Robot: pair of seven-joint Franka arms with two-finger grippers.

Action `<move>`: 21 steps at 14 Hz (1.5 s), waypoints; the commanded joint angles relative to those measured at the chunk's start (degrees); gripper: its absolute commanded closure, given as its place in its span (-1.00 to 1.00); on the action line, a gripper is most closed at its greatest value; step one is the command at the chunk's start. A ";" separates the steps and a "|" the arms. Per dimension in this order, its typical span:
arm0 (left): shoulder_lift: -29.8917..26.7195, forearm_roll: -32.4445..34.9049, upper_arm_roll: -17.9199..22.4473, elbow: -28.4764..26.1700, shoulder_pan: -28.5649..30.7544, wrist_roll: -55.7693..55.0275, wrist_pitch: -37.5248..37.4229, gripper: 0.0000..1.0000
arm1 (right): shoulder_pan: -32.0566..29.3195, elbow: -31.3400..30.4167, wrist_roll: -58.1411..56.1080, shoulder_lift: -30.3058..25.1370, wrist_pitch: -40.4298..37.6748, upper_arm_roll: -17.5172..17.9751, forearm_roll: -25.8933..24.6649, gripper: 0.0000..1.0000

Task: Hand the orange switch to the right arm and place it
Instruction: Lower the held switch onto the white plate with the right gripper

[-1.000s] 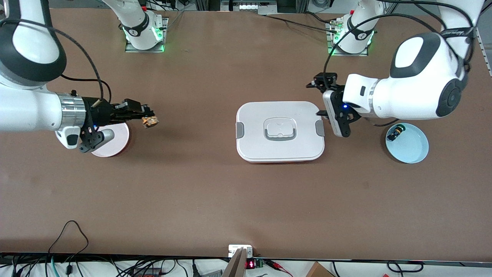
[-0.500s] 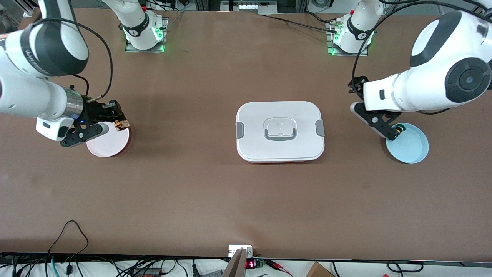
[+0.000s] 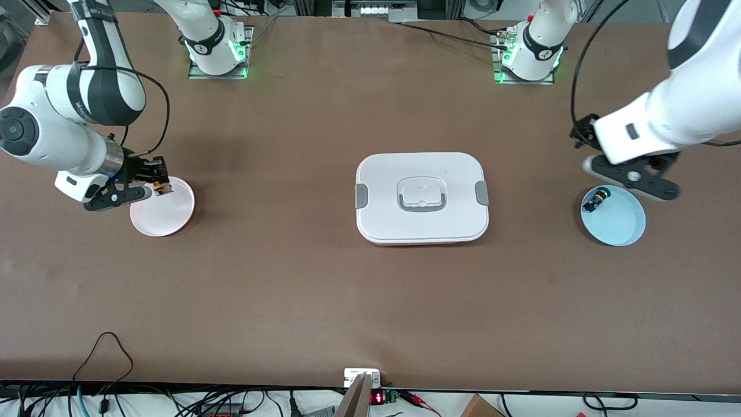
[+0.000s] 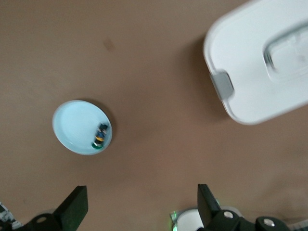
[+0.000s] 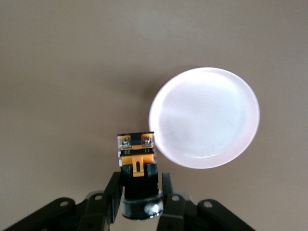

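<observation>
Two arms work at one brown table [image 3: 301,289]. On it lie two round dishes, one pink and one pale blue, and one white lidded box [image 3: 421,198] between them. There are two small switches: one orange, one with a green cap.

The right pincer [image 3: 157,184] hangs over the edge of the pink dish [image 3: 165,213], at the right arm's end of the table. Its fingers are clamped tight on the orange switch [image 3: 161,187]. In the right wrist view the orange switch [image 5: 137,159] sticks straight out from the right pincer [image 5: 140,192], its long axis in line with the fingers. The black body sits between the fingers, and the end with an orange clip and two screw terminals points away from the wrist. In that view the pink dish [image 5: 204,118] lies just beside the switch's free end.

The left pincer [image 3: 628,176] hangs over the table beside the blue dish [image 3: 622,226], at the left arm's end. In the left wrist view its fingers [image 4: 74,207] stand spread wide with nothing between them.

The green-capped switch [image 3: 596,200] lies on its side inside the blue dish, near the rim closest to the box.
</observation>
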 commanded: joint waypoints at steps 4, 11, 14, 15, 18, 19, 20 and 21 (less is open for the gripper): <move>-19.01 -9.45 26.67 -22.99 -14.24 -0.72 19.26 -1.00 | -1.01 -7.54 -2.61 5.70 18.28 -3.70 -3.27 1.00; -22.47 -11.11 33.73 -26.81 -21.48 -3.96 17.82 -1.00 | -1.72 -7.36 -2.09 14.14 27.26 -3.70 -3.18 0.99; -22.30 -11.29 33.90 -26.63 -20.77 -5.54 15.35 -1.00 | -1.54 -7.01 -1.56 13.11 26.40 -3.70 -2.57 -0.70; -22.03 -11.29 33.90 -26.20 -20.60 -5.63 15.35 -1.00 | -1.54 -6.66 -1.91 11.44 25.35 -3.70 -2.48 -1.00; -20.89 -11.29 33.82 -24.53 -20.68 -5.89 15.35 -1.00 | 0.55 -2.54 0.79 3.99 11.94 -3.61 -2.04 -1.00; -20.45 -11.29 33.64 -23.91 -20.68 -5.89 15.35 -1.00 | 2.22 -1.14 3.16 1.78 8.50 -3.61 -2.04 -1.00; -20.45 -11.29 33.55 -23.73 -20.68 -5.98 15.26 -1.00 | 3.37 0.53 5.36 -0.33 5.42 -3.61 -2.04 -1.00; -20.54 -11.20 33.46 -23.64 -20.68 -6.07 15.17 -1.00 | 3.64 2.37 5.91 -2.35 2.60 -3.52 -2.04 -1.00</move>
